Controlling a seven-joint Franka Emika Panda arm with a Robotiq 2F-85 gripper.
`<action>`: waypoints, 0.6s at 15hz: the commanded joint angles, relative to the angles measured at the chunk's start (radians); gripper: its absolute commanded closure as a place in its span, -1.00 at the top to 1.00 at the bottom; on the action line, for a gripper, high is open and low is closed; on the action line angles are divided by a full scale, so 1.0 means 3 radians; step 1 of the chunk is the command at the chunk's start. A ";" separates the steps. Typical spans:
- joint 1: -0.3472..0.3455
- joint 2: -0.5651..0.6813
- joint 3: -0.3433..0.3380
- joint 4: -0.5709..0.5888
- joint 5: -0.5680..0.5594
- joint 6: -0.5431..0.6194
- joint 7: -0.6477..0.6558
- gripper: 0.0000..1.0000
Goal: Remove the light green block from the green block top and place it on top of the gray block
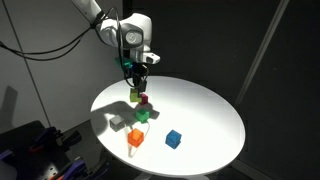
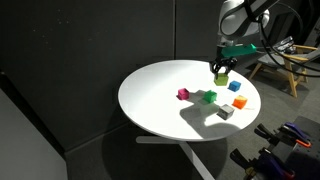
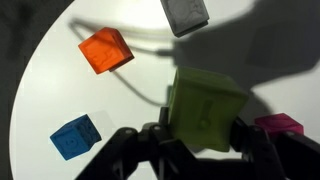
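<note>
My gripper (image 1: 137,80) is shut on the light green block (image 1: 135,95) and holds it in the air above the white round table (image 1: 205,105). The block fills the space between the fingers in the wrist view (image 3: 205,105), with the gripper (image 3: 205,138) around it. In both exterior views the green block (image 1: 142,115) (image 2: 209,97) sits on the table with nothing on top. The gray block (image 2: 226,113) lies apart near the table's edge and also shows in the wrist view (image 3: 185,14). The held block hides the green block in the wrist view.
A magenta block (image 2: 183,94), an orange block (image 2: 234,86) and a blue block (image 2: 240,101) lie on the table around the green one. The orange block (image 3: 106,50), the blue block (image 3: 76,136) and the magenta block (image 3: 278,125) show in the wrist view. A chair stands beyond the table.
</note>
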 commanded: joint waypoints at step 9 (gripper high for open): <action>-0.0058 -0.0462 0.0149 -0.0518 -0.0103 0.0182 -0.0868 -0.41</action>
